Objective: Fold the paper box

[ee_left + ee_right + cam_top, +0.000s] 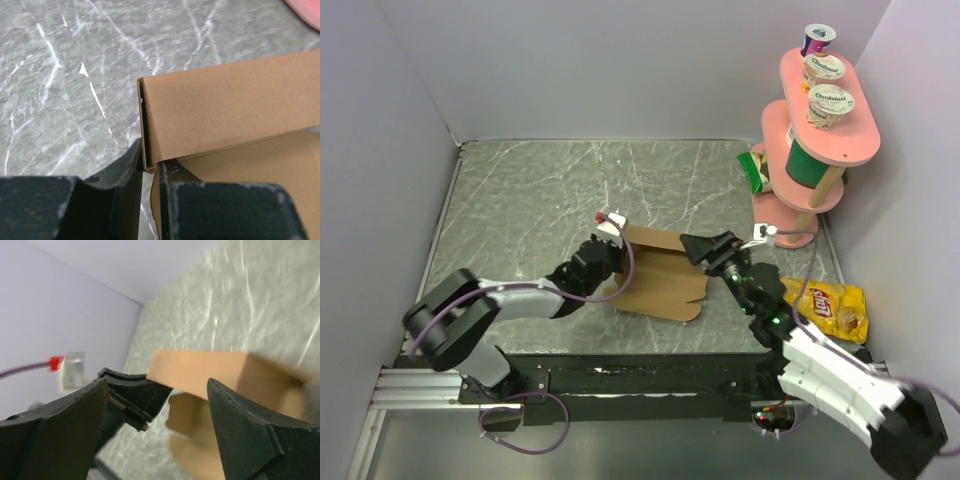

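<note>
Grey veined tabletop [540, 200] enclosed by pale lilac walls [620, 60]; left gripper [617, 265] pinching an upright flap of the paper box [665, 285]; right gripper [705, 247] jaws spread.

Paper box [660, 285] sits btwn L fingers [603, 265] & R fingers [702, 247], each at its edge.

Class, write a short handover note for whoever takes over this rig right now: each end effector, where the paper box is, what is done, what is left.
Left end effector: shut on the left corner of the paper box, pinching its raised wall.
Right end effector: open, at the right end of that wall, holding nothing.
Box: on the table, between the two arms.
Done: one long wall stands up.
Left: the near panel with its tabs lies flat. Fold the remaining sides and close the box.
</note>
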You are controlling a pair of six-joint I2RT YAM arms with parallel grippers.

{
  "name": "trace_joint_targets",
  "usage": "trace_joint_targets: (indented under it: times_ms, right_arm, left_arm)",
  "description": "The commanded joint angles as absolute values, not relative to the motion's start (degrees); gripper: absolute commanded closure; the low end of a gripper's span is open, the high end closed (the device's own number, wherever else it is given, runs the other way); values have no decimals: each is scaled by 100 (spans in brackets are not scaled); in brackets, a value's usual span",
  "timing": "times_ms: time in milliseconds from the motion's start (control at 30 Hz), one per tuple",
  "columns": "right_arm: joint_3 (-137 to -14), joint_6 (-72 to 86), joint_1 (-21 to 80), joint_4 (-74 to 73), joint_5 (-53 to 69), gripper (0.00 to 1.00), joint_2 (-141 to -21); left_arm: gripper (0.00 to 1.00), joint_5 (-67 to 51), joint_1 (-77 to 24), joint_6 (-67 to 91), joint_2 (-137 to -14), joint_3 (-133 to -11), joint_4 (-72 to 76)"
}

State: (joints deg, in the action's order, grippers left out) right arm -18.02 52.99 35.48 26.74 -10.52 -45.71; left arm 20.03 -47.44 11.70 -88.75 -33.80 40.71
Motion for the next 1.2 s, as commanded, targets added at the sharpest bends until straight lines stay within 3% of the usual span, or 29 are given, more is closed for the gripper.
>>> trace_joint_targets:
  times_ms: [0,133,367,533,833,1167]
  right_arm:
    - [-2502,3248,3542,700,-1126,12,-3280]
    - [-3391,2278,3542,-481,-468,9,-3085]
    - [-4894,960,3682,-2064,580,11,-4383]
    - [-5493,54,4874,-2601,-400,11,-5018]
    - [-5607,-694,6080,-2619,-1353,14,-5879]
    - [-5335,-1116,6592,-1759,-2759,23,-6547]
  left_arm:
    - [90,1038,-4509,1520,-7948,-3709,2683]
    - [89,292,-4263,1573,-7577,-4103,1400]
    - [87,-1142,-4052,1266,-7462,-5088,-833]
    - [87,-1468,-3903,1187,-7436,-5352,-1808]
    - [85,-1740,-3700,985,-7391,-5589,-2609]
    - [84,-2109,-3683,748,-7505,-5713,-2839]
